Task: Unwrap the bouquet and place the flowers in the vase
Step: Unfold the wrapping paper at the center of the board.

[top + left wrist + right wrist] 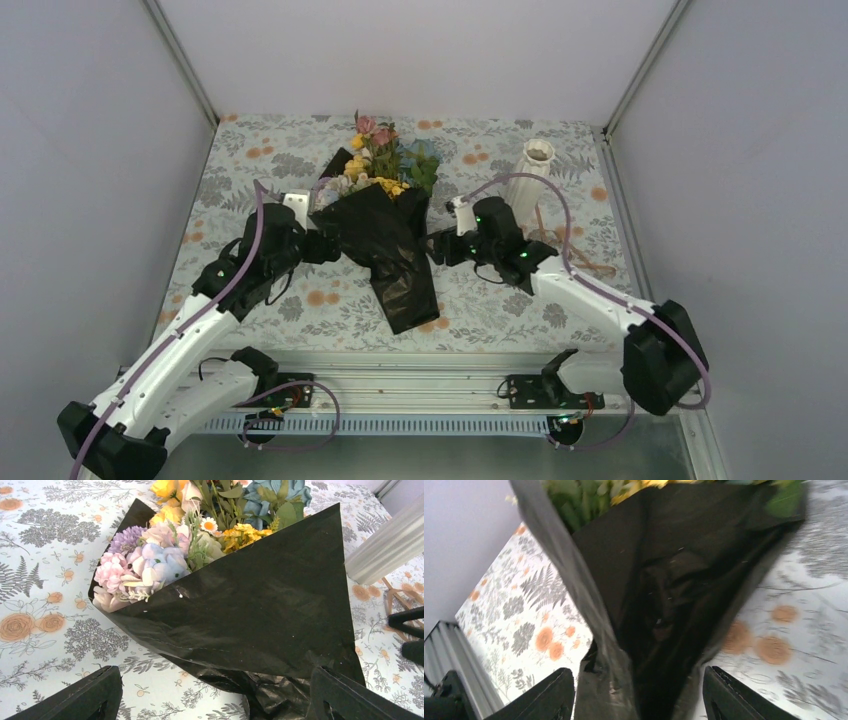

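Wrapped bouquet (385, 240) on floral tablecloth (250, 160), vase (535, 165) well apart (right arm (505, 245) between)

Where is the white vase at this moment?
In the top view the vase stands upright at the far right, right of the bouquet and beyond the right gripper.

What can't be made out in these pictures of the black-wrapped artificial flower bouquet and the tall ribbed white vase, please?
- Green stems: all views, hidden inside the black wrapping sheet.
- Tall ribbed white vase: left wrist view, rim cut off by the right edge.
- Right gripper: right wrist view, blurred; whether it grips the sheet is unclear.
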